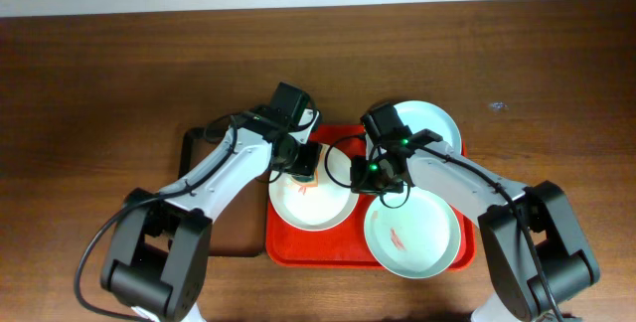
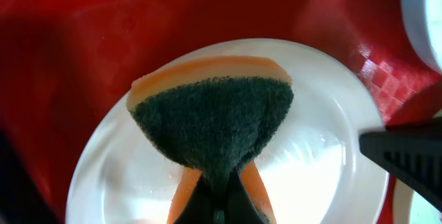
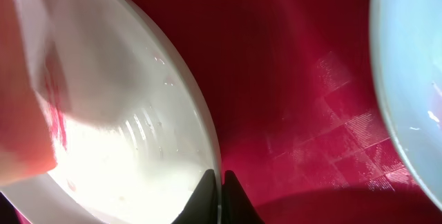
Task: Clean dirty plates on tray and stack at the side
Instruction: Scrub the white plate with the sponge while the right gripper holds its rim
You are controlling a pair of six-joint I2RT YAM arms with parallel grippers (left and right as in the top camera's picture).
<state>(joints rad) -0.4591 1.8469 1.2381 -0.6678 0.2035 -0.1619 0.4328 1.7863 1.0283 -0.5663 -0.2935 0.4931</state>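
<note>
The job is looking barely begun: all three plates are sitting on the tray point(image 1: 288, 247), none is stacked at the side, and the left plate point(image 1: 328, 208) and front plate point(image 1: 427, 233) are showing red smears. The left gripper point(image 2: 219, 200) is pinching a sponge point(image 2: 210, 124) over the left plate, while the right gripper point(image 3: 219, 191) is clamping that plate's rim. Only the wrist views are revealing these grips up close; only the overhead is showing the back plate point(image 1: 442, 123) whole.

the plate point(image 2: 331, 134) was glossy and smooth; the tray point(image 3: 290, 79) was shiny red plastic; the sponge point(image 2: 214, 124) pad was rough, fibrous.
</note>
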